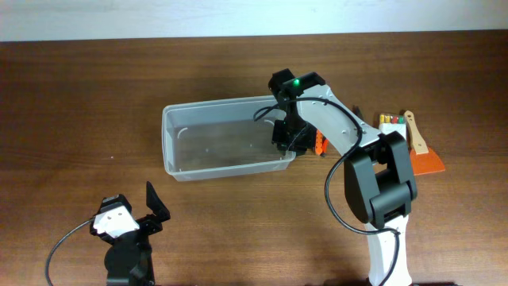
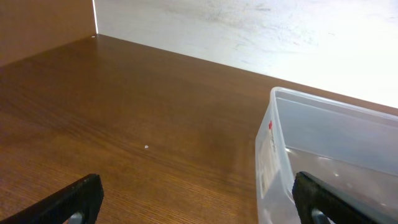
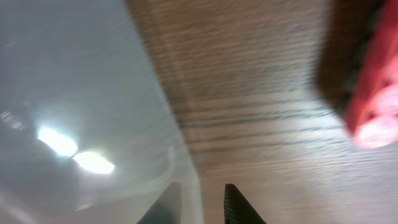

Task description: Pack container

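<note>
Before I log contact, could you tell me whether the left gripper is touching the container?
Apart. The overhead view shows bare table between the left gripper and the container.

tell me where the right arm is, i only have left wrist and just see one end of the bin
Observer: The right gripper is at the bin's right end, with one finger inside the end wall and one outside it.
Operator: ok, whats closest to pack
Observer: A red tool lies on the table just outside that same end.
</note>
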{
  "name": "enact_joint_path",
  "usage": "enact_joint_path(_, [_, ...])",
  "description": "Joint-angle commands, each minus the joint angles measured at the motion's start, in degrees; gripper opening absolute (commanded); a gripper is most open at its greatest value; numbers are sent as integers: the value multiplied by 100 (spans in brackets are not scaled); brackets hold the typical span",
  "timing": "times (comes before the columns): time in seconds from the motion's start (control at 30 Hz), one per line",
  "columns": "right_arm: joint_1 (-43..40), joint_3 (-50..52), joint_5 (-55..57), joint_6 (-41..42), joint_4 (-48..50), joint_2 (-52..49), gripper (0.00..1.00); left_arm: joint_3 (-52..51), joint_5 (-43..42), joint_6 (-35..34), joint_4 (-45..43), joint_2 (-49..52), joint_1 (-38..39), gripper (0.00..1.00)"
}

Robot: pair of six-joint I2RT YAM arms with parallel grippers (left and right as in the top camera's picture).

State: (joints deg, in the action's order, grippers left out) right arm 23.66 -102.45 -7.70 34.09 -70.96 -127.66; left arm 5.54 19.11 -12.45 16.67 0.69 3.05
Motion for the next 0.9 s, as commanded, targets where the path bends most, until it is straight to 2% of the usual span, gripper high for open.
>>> enact_joint_path(0.0, [31,304,-828,122,-33,-313,24,-22,20,50,4,-13,22,99])
enact_joint_path(0.23, [20,302,-267,105,15,-308,24,-22,22,50,4,-13,22,99])
enact_joint_path(0.4, [-17,260,315,-634,481,83,24,-22,22,50,4,-13,22,99])
enact_joint_path(0.43, [-20,214,391,-723,507,195,26,-22,22,50,4,-13,22,99])
enact_joint_path(0.57, [-133,11,734,-772,544,780,46,-20,22,50,4,-13,22,99])
enact_joint_path(0.67, [-295,-11,767,-780,632,1180,48,-22,20,50,4,-13,22,99])
enact_joint_path(0.73, [-365,-11,780,-925,754,1366,52,-22,22,50,4,-13,22,99])
enact_joint_path(0.87, [-385,-11,776,-1399,992,1565,53,-22,22,50,4,-13,22,99])
